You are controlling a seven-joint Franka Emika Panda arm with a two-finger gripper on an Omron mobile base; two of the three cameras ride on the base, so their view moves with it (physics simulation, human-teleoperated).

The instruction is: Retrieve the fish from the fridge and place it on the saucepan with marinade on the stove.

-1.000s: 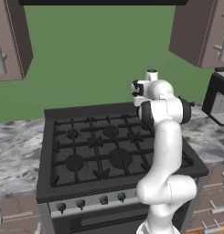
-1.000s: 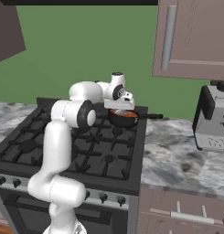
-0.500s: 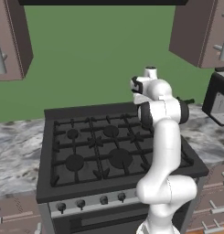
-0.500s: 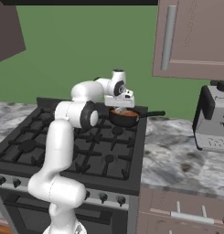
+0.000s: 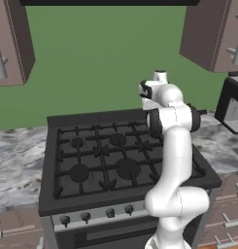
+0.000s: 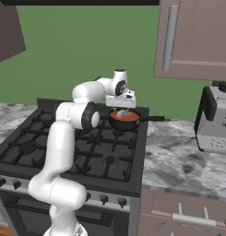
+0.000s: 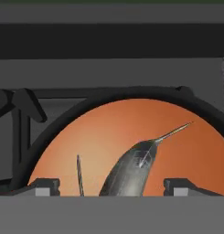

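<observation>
Since a second ago my gripper has let go: its fingers now stand apart on either side of the fish, no longer clamped on it. From the hand view I see the fish lying in the orange marinade of the saucepan, on the stove's back right burner.
</observation>
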